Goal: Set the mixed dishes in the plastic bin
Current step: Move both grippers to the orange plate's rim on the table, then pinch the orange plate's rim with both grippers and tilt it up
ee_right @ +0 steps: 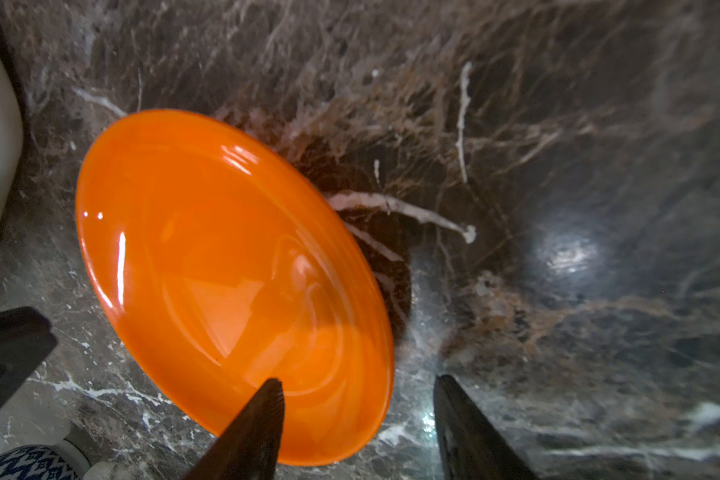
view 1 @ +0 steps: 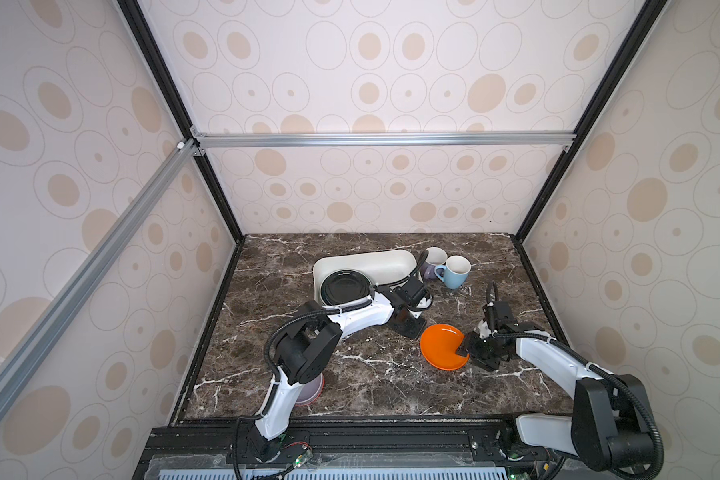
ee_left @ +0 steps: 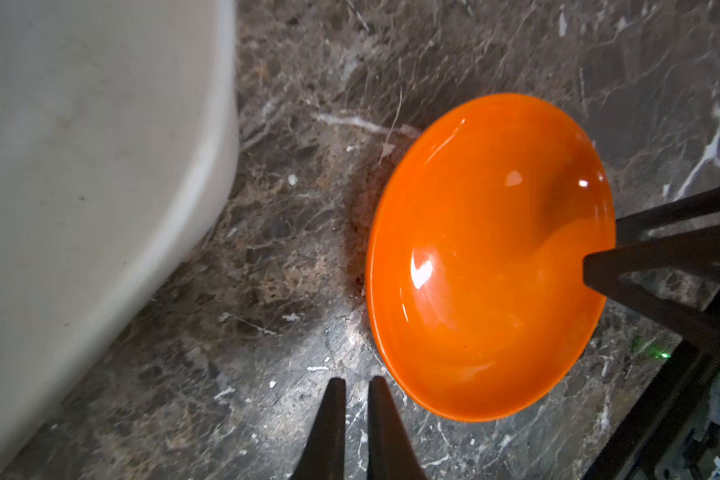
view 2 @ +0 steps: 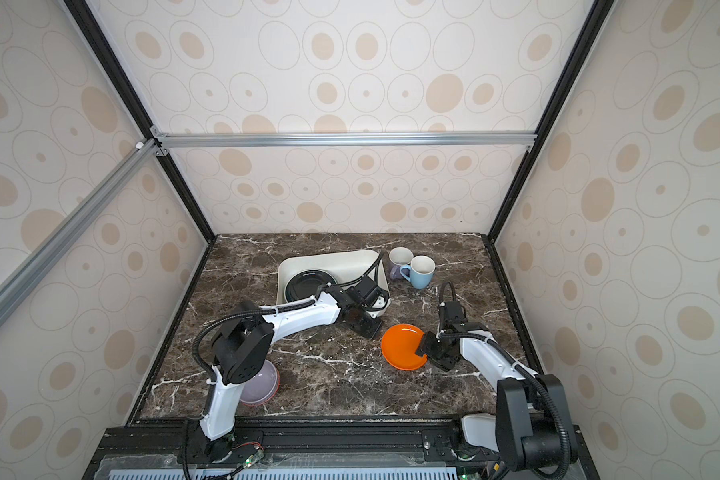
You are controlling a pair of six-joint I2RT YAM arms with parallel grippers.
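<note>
Your left arm is stretched out low from the front-left of the counter toward its middle, elbow hunched up. The left claw is tipped down just off the front right corner of the bin. From its wrist camera the fingers are nearly pressed together, just a sliver between them, and nothing's in there.

Your right arm comes in from the front right with the wrist bent toward the middle. The right claw is spread across the rim of the orange plate, one finger over the plate and the other past its edge above bare counter. Can't tell if it's actually touching.

That plate sits right of the counter's middle, between the two claws and outside the bin. The bin is toward the back edge, with a black plate in its front left end. The blue mug and lavender mug stand close together by the bin's back right corner. The lavender bowl sits near the front left corner, half hidden under your left arm.
</note>
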